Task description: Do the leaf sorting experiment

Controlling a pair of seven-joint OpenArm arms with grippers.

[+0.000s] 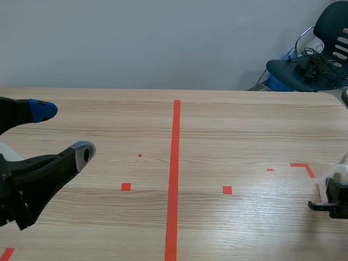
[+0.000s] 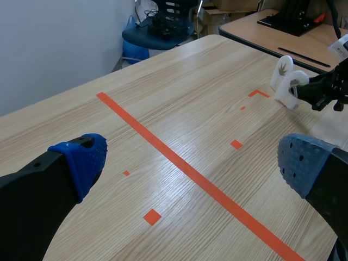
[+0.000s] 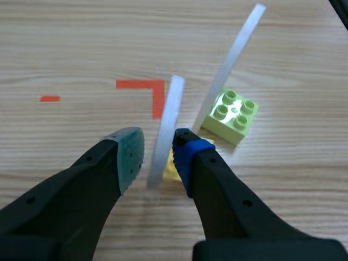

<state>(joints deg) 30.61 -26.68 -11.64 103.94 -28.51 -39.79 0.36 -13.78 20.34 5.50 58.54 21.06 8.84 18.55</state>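
Two thin white discs with a leaf picture stand on edge near the table's right side. In the right wrist view, one disc (image 3: 166,128) rises from a yellow brick (image 3: 172,169) between my right gripper's (image 3: 156,140) fingers. It lies against the blue pad (image 3: 184,149), and a small gap shows on the green pad's (image 3: 129,155) side. The other disc (image 3: 231,65) leans out of a light green brick (image 3: 231,114) just ahead. My left gripper (image 1: 64,131) hangs wide open and empty over the table's left part. From there both discs (image 2: 284,69) show by the right gripper (image 2: 318,92).
An orange-red tape line (image 1: 174,179) runs down the middle of the wooden table (image 1: 234,125). Beyond the far right corner stands a dark chair (image 1: 312,65) holding cables. A second table (image 2: 283,27) with black gear stands past the right edge.
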